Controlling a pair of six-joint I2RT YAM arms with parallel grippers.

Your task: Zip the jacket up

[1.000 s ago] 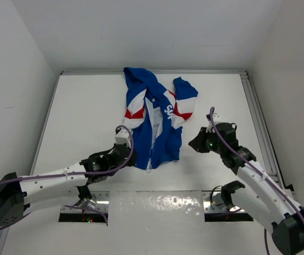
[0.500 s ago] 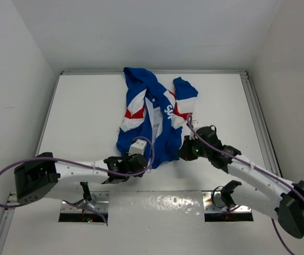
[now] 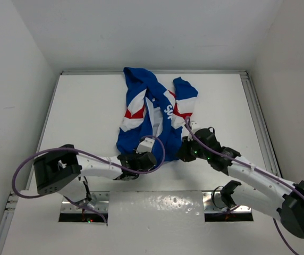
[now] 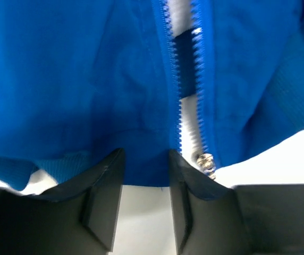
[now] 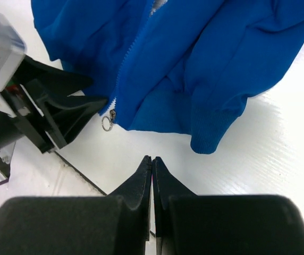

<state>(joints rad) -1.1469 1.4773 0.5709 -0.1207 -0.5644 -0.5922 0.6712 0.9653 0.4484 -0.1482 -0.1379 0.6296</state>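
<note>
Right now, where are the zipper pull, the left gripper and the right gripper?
zipper pull (image 5: 108, 121): right wrist view, on its metal ring.
left gripper (image 4: 145, 166): left wrist view, between its fingertips.
right gripper (image 5: 151, 160): right wrist view, at its fingertips.

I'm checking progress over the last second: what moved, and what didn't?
The left gripper swept right to the bottom hem of the jacket, beside the zipper pull. The right gripper slid left toward the same hem. Nothing was grasped; the jacket stayed put, unzipped.
</note>
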